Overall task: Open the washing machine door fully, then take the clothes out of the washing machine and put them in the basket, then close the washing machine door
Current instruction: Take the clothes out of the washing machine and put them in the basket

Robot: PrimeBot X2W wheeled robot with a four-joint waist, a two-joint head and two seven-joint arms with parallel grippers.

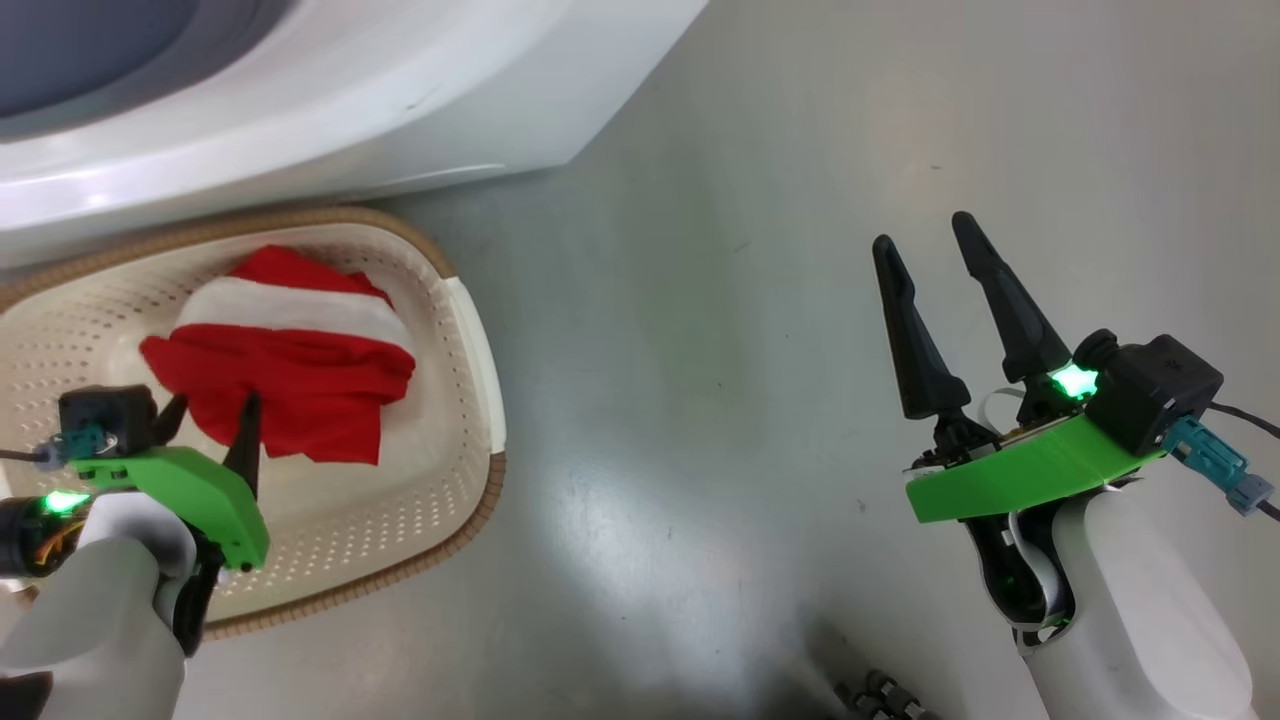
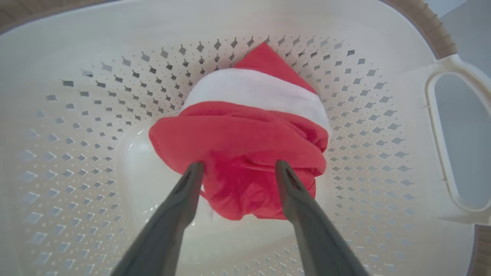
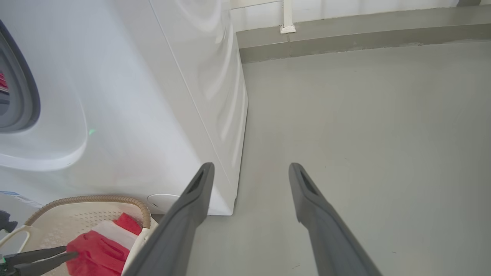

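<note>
The clothes [image 1: 290,370], a red and white bundle, lie in the cream basket [image 1: 470,330] on the floor in front of the white washing machine [image 1: 330,90]. My left gripper [image 1: 208,425] hangs over the basket's near side. In the left wrist view its jaws [image 2: 239,165] are open, straddling the near edge of the clothes [image 2: 245,130] without pinching them. My right gripper [image 1: 925,235] is open and holds nothing above bare floor at the right. The right wrist view shows the washing machine [image 3: 153,115], its grey gasket [image 3: 27,96], the basket [image 3: 96,199] and the clothes [image 3: 96,251]. The washing machine door is out of view.
Grey floor [image 1: 700,300] stretches to the right of the basket and the machine. A low wall base with a white post [image 3: 287,19] runs along the back in the right wrist view. Something dark and ribbed [image 1: 880,695] sits at the head view's bottom edge.
</note>
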